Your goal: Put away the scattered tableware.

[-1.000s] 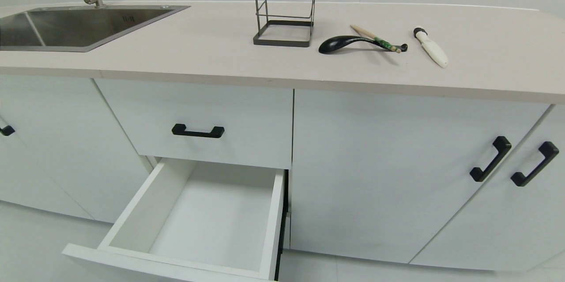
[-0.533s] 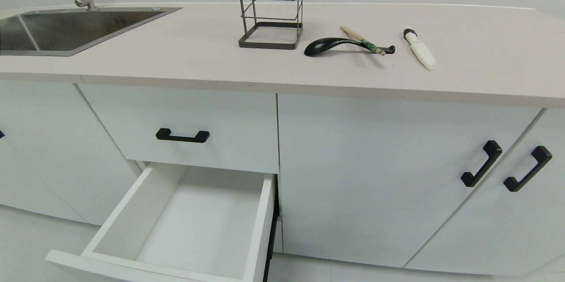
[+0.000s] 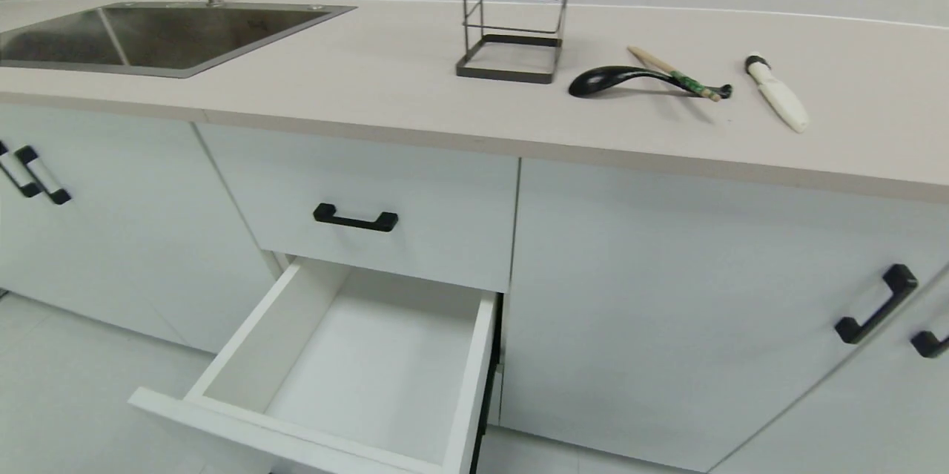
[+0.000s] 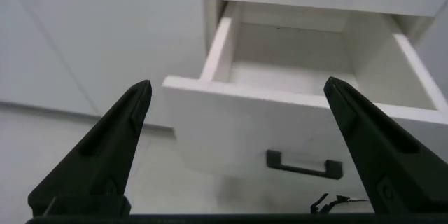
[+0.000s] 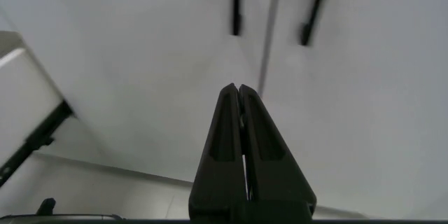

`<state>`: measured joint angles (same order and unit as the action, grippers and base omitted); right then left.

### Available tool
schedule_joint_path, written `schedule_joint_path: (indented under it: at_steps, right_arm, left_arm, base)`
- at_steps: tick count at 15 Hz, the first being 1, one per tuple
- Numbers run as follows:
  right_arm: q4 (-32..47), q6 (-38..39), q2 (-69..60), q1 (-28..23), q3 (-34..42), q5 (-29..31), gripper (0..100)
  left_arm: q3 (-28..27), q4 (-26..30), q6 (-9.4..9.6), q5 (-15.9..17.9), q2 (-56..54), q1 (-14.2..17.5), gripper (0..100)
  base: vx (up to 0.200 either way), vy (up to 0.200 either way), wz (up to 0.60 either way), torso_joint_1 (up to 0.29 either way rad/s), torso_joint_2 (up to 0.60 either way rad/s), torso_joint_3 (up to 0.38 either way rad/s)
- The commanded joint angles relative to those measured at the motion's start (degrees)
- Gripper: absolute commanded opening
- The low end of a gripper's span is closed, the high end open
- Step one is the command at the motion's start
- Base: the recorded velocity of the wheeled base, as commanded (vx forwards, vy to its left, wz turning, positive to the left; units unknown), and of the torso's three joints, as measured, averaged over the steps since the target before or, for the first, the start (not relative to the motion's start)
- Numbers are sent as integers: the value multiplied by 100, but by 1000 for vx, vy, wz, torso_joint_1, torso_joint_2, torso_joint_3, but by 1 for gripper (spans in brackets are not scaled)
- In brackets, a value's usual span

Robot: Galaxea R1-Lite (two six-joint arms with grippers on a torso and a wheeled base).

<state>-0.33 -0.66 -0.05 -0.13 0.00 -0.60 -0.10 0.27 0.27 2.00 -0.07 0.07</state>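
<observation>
A: Starting on the left, what is that gripper doing?

B: The left gripper (image 4: 238,87) is spread wide. Its two black fingers (image 4: 112,147) stand far apart with nothing between them. It hangs in front of the white pulled-out drawer (image 4: 231,119) without touching it. From the wrist camera, the drawer's front panel and its black bar handle (image 4: 303,162) sit framed between the fingers.

A: And where is the scattered tableware?

B: All of it is on the pale stone-look countertop (image 3: 385,81), toward the right. Reading left to right, there is first a stainless steel sink (image 3: 170,33) sunk into the counter's left end. Then comes a broad stretch of counter, then a dark wire rack (image 3: 511,21) standing upright near the back. Just right of the rack lies a black curved spoon (image 3: 623,79), its bowl toward the rack. A wooden chopstick with a green band (image 3: 671,73) crosses the end of the spoon's handle. Near these, but apart, lies a white-handled utensil with a black collar (image 3: 776,94), its white end angled toward the counter's front.

A: How close are they to an edge?

B: All three lie well back from the front edge. The open drawer sits below the counter and to the left of them, its white floor showing.

A: And the right gripper?

B: The right gripper (image 5: 238,91) has its fingers pressed together, holding nothing. It points at the white cabinet doors (image 5: 140,77), near the seam between them.
</observation>
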Motion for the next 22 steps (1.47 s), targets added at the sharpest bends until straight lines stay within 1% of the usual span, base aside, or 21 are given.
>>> schedule_joint_path:
  at_steps: [1, 4, 6, 12, 16, 22]
  right_arm:
    - [-2, 4, 5, 5, 0, -2, 0]
    - [-2, 4, 5, 5, 0, -2, 0]
    - [-2, 4, 5, 5, 0, -2, 0]
    - [-2, 13, 5, 5, 0, -2, 0]
    - [-2, 13, 5, 5, 0, -2, 0]
    - [-2, 4, 5, 5, 0, -11, 0]
  left_arm:
    - [1, 0, 0, 2, 7, 1, 100]
    - [1, 0, -9, 2, 7, 1, 100]
    - [1, 0, -9, 2, 7, 1, 100]
    - [1, 0, -9, 2, 7, 1, 100]
    - [10, 0, -18, 2, 7, 1, 100]
    - [1, -9, 0, 2, 7, 1, 100]
  base:
    - [0, 0, 0, 0, 0, 0]
    - [0, 0, 0, 0, 0, 0]
    - [200, 200, 0, 5, 5, 5]
    - [0, 0, 0, 0, 0, 0]
    - [0, 0, 0, 61, -226, -239]
    - [0, 0, 0, 172, -511, -291]
